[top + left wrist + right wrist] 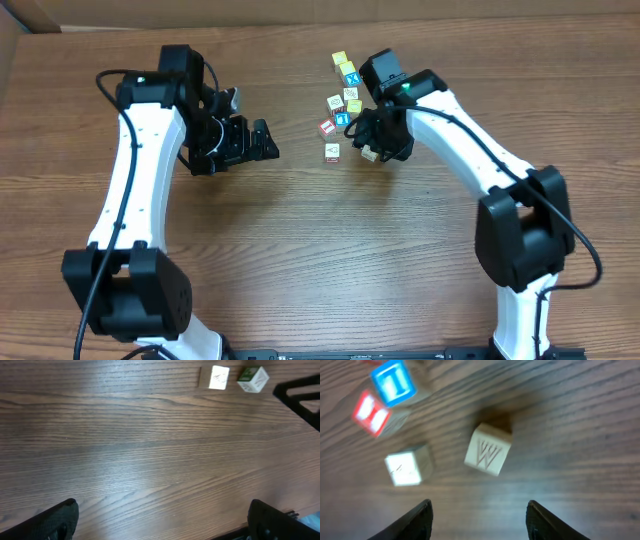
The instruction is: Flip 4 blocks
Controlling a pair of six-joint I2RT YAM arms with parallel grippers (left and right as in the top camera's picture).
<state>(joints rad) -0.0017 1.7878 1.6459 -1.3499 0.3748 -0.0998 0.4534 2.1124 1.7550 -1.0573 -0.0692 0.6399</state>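
Several small picture blocks lie in a cluster at the back of the table. A cream block with a "W" (488,450) (371,154) lies tilted on the wood just ahead of my right gripper (479,510) (375,142), whose jaws are open with nothing between them. To its left are a white block (405,466) (331,151), a red-framed block (372,413) (326,127) and a blue block (395,382) (346,119). My left gripper (162,522) (268,142) hangs wide open over bare wood, well left of the blocks. Far ahead of it lie the white block (219,377) and a tilted block (252,379).
More cubes sit behind the cluster: a yellow-topped one (340,59), a blue one (349,76), cream ones (351,93) and another yellow one (354,106). A black finger of the right gripper (300,395) shows at the left wrist view's right edge. The table (320,250) is wood-grained.
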